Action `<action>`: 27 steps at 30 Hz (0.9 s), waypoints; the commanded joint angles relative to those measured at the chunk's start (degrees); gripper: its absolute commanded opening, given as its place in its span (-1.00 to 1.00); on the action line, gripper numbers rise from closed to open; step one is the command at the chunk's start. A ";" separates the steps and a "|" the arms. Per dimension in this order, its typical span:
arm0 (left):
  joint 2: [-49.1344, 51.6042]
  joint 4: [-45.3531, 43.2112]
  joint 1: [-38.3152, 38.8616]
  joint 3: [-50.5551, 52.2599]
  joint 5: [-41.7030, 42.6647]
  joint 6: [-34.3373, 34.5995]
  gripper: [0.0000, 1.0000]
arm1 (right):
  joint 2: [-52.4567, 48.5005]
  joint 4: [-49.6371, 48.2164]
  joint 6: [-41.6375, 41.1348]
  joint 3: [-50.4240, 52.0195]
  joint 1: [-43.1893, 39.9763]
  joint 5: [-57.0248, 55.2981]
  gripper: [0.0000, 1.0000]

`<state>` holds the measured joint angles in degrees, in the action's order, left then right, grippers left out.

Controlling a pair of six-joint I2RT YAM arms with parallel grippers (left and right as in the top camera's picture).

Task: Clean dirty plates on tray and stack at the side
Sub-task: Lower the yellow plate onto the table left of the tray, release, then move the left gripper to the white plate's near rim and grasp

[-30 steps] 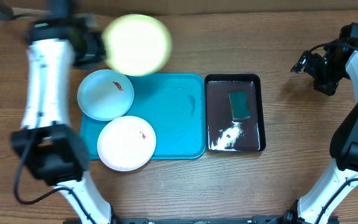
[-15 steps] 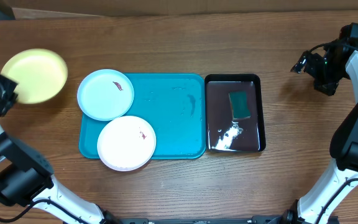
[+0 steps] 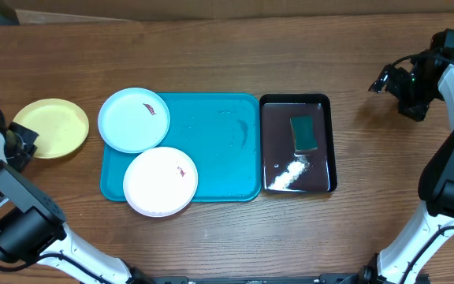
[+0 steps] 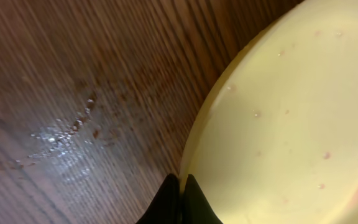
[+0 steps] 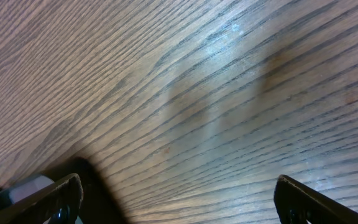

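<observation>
Since the earlier frame our round yellow plastic plate (image 3: 51,128) sits lower, left of the teal rectangular plastic tray (image 3: 227,150). Our left gripper (image 4: 179,186) is clamped on its rim and our right gripper (image 5: 178,196) stands apart. The smeared light-blue plate (image 3: 134,119) and white plate (image 3: 161,181) await cleaning.

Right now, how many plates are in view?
3. The yellow plate lies left of the tray, its rim pinched in the left hand. The light blue plate sits on the tray's far-left corner, the white plate on its near-left corner. None look hidden.
</observation>
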<state>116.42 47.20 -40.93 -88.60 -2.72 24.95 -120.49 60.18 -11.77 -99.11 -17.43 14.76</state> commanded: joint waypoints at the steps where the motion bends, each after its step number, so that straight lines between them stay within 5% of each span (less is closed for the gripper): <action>1: 0.15 -0.79 0.96 1.90 1.46 -1.84 -0.92 | 1.03 -0.15 0.20 -1.14 0.04 -0.13 1.00; 4: 0.15 -0.55 1.22 1.92 2.86 -2.80 -0.82 | 1.03 -0.17 0.20 -1.14 0.04 -0.15 1.00; 9: 0.13 2.38 1.27 0.57 10.40 -7.91 -0.07 | 1.03 -0.15 0.20 -1.14 0.04 -0.15 1.00; 18: -2.75 15.85 4.85 -12.55 14.93 -7.58 -0.06 | 1.03 -0.15 0.20 -1.14 0.04 -0.15 1.00; 27: -15.76 29.77 20.22 -13.79 17.77 -8.72 0.11 | 1.03 -0.15 0.20 -1.14 0.04 -0.15 1.00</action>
<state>105.58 74.48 -25.65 -100.68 14.00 17.93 -120.49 60.18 -11.79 -99.11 -17.43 14.76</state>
